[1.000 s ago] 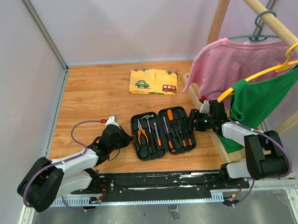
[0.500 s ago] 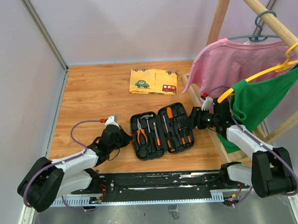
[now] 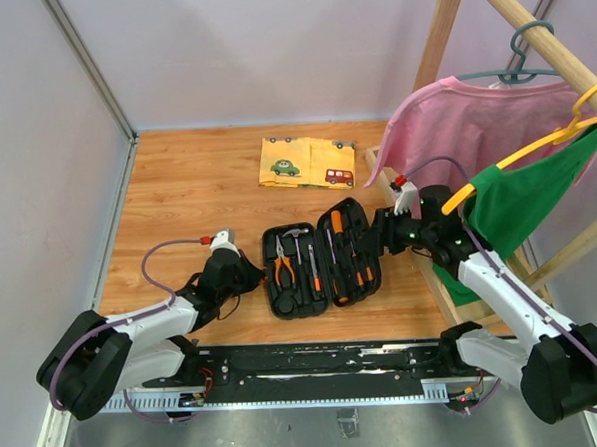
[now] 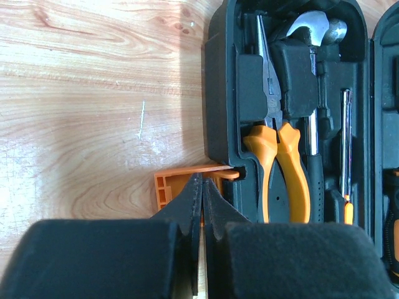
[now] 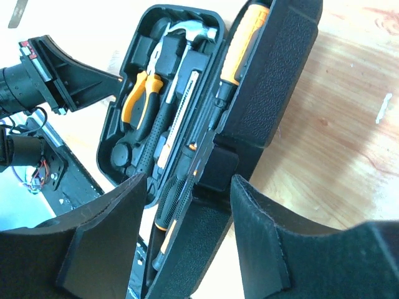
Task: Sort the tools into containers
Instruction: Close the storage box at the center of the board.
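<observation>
**Top external view.** The black plastic clamshell tool case lies open on the wooden table, between the two arms. Its long axis runs from the arm bases toward the far wall, and the hinge runs down the middle along that axis. The left half lies flat. The right half stands tilted up on the hinge. The right pincer is at that half's outer edge, and the left pincer is at the case's left edge. No tools are visible loose on the table.

**Left wrist view.** The left pincer's jaws are shut tight, with nothing between them. Their tips touch the small orange latch that projects from the case's left wall. The orange-handled pliers, the steel claw hammer and the thin silver tool sit in moulded slots just beyond the latch.

**Right wrist view.** The right pincer's jaws straddle the raised half's outer edge and are closing on it, one finger on each face. The orange-and-black-handled screwdrivers are seated inside that half.

**Assessment.** Sorting appears complete, and the step in hand is probably closing the case. The flat half lies to the left of the right pincer, so the lid must swing leftward about the hinge. The right arm is nearer the lid and the left arm nearer the latch.
</observation>
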